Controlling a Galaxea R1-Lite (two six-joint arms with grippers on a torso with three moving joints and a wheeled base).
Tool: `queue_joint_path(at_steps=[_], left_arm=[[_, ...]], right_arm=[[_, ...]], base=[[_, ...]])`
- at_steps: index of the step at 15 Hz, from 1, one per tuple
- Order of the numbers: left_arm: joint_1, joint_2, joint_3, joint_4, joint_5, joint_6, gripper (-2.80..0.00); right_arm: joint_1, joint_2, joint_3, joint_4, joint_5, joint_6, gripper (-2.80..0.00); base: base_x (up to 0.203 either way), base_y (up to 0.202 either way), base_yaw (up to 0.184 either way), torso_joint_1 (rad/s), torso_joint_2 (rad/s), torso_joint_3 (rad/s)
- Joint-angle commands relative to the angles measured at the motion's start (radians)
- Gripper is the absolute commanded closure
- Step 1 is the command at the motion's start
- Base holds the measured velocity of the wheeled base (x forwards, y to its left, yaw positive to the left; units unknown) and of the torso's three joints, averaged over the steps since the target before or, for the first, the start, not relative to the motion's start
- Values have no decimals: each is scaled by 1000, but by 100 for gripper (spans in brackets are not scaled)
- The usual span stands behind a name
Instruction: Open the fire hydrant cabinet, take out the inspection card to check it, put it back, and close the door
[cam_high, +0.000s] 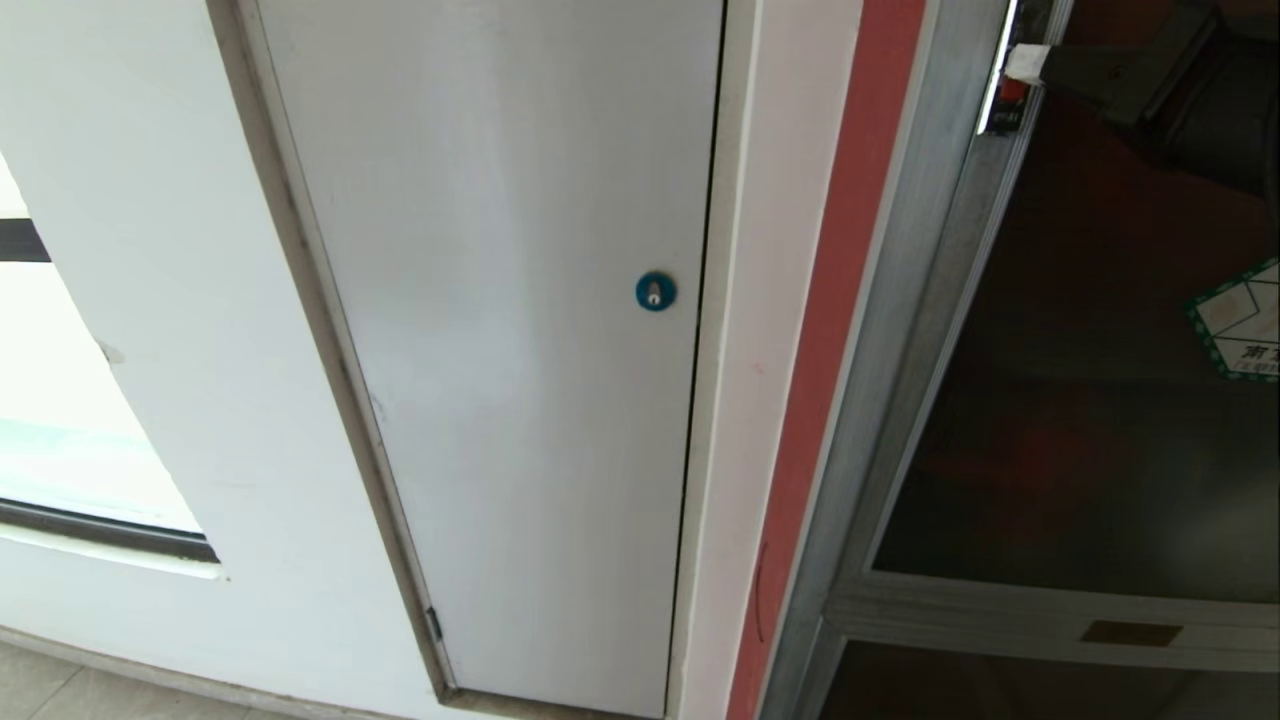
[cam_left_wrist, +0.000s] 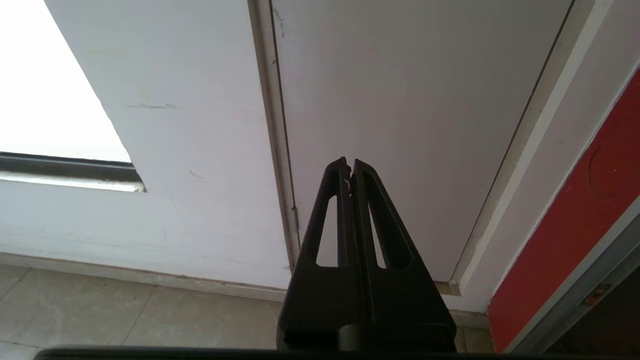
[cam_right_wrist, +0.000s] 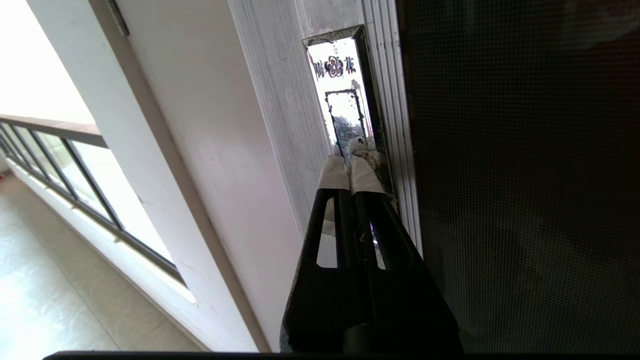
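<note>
Head camera angled down at grey panel (cam_high: 500, 350); wrist cameras close behind fingers.

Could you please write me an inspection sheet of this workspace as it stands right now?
Surface: tiled floor below the white wall; no table.
Job's things: door with dark glass and green-bordered sticker; red latch on its silver frame; inspection card not seen.
Clutter: nothing seen.
Grippers: right gripper shut, taped tips at the shiny latch recess in the door frame; left gripper shut, empty, parked facing the grey panel.
Cables: nothing seen.
Surroundings: grey panel with blue round lock; window to the left; brass plate on lower panel.
</note>
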Motion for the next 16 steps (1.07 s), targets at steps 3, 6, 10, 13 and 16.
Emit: queue_joint_path(at_steps=[3,6,10,13,16], left_arm=[[0,1,0,0,0,0,0],[0,1,1,0,0,0,0],[0,1,0,0,0,0,0],[0,1,0,0,0,0,0],[0,1,0,0,0,0,0]], right_arm=[[1,-5,-3,-7,-15,3,0],[1,-43,21,-6,-14,2,0],[1,-73,21,-1,-13,2,0],[1,-86,21,-1,-13,2,0],[1,-94,21,-3,-12,2,0]], base=[[0,0,0,0,0,0],[0,0,0,0,0,0],[0,0,0,0,0,0],[0,0,0,0,0,0],[0,0,0,0,0,0]])
